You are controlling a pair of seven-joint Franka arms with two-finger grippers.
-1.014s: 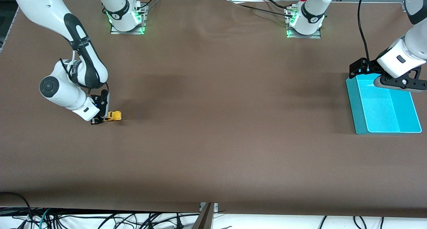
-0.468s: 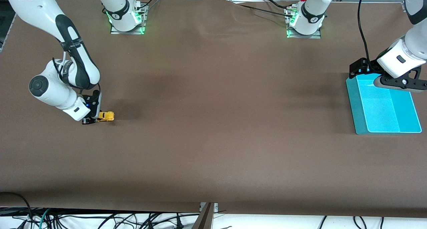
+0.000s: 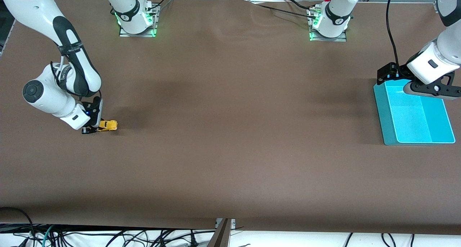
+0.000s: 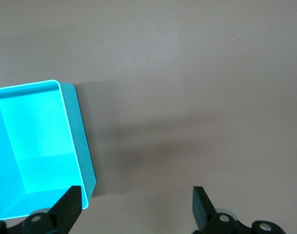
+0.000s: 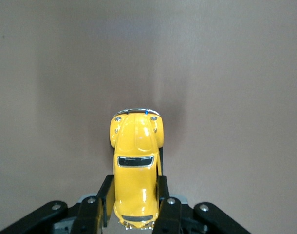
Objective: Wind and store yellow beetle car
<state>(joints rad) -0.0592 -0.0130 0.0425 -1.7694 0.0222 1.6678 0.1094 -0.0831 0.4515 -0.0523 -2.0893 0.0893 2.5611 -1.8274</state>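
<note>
Room: brown table point(image 3: 230, 139) lies bare between the car and the turquoise bin point(image 3: 414, 113).
Car: yellow beetle car point(image 3: 107, 125), rounded, glossy, dark windows; on the table near the right arm's end, bin at its 3 o'clock.
Right gripper point(image 3: 94, 127): clamped on the car's rear sides.
Left gripper point(image 4: 136, 204): spread wide, holding nothing, waiting over the bin's edge.

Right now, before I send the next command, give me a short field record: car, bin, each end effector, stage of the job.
car: yellow beetle car, on the table toward the right arm's end
bin: turquoise bin, toward the left arm's end, nothing in it
right end effector: shut on the car's rear, down at table level
left end effector: open, waiting over the bin's edge
stage: car gripped, not yet stored
</note>
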